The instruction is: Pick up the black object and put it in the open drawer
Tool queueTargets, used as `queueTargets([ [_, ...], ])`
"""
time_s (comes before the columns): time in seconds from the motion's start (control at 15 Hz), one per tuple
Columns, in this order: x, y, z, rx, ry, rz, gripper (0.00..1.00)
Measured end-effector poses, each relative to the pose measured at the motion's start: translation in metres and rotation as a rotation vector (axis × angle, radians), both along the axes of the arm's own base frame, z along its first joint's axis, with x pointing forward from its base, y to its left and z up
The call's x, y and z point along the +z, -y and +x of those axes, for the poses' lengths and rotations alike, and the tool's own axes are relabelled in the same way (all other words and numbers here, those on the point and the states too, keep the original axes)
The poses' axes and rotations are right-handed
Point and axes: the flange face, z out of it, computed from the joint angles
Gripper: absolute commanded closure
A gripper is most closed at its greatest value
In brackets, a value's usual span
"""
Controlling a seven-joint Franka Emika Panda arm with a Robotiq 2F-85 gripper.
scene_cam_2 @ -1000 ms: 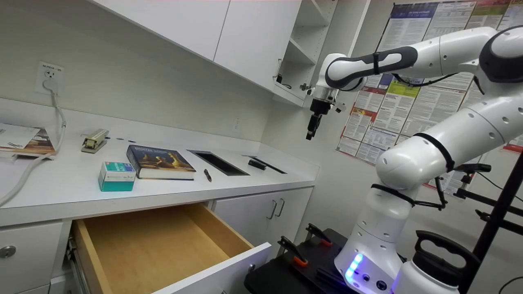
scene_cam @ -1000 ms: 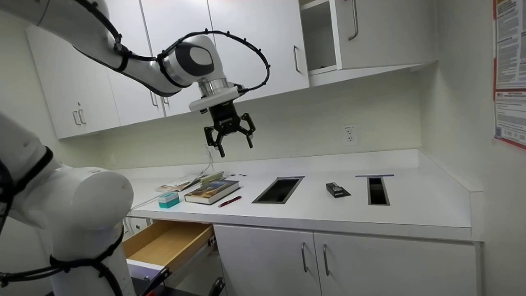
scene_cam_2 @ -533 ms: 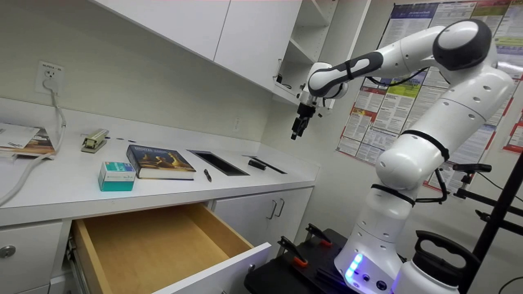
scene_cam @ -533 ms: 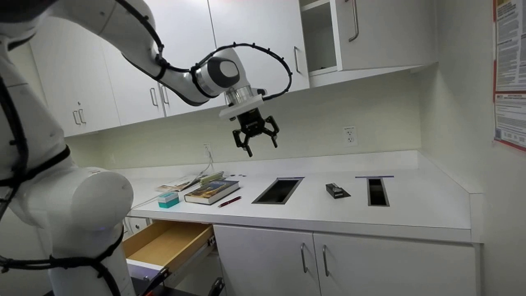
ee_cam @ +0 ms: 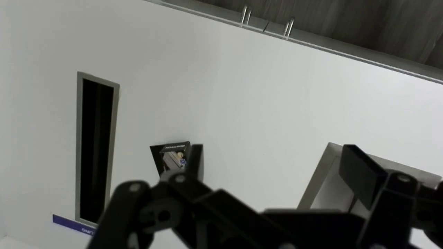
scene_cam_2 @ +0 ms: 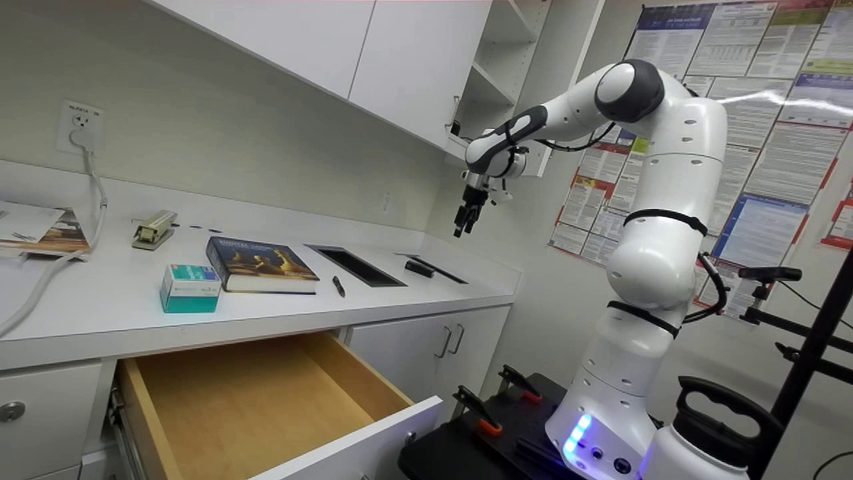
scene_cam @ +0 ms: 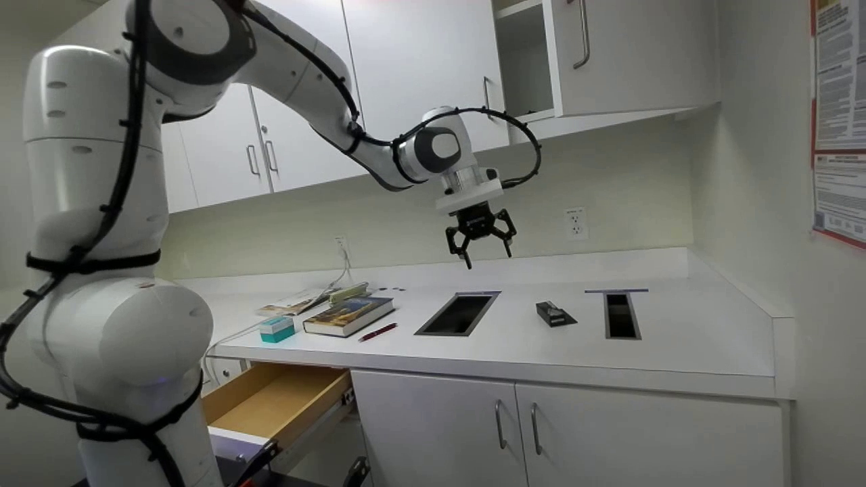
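Bearing "BOSTITCH": the black object [ee_cam: 172,155]

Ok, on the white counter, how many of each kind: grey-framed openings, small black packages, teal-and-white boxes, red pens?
Grey-framed rectangular openings: 2
Small black oblong package: 1
Teal-and-white box: 1
Dark red pen: 1
Total: 5

In an exterior view, facing the back wall [scene_cam: 406,230] across the worktop [scene_cam: 511,331] nearly head-on, past the nearby arm [scene_cam: 74,196]; in an exterior view, looking aslant along the worktop toward posters [scene_cam_2: 760,227], near the open drawer [scene_cam_2: 253,393]; in the wrist view, peering down past the pincer [ee_cam: 273,148]; in both exterior views, sharing drawer and arm; in all three, catching the black object [ee_cam: 169,155]
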Motion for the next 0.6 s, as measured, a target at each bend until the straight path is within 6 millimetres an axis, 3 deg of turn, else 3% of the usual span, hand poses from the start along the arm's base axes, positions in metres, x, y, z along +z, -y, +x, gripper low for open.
queueTargets([
  [0.2, -0.013, 0.015, 0.02, -0.003, -0.019, -0.006, 0.0],
  [0.6, -0.016, 0.012, 0.027, -0.013, -0.011, 0.014, 0.0],
])
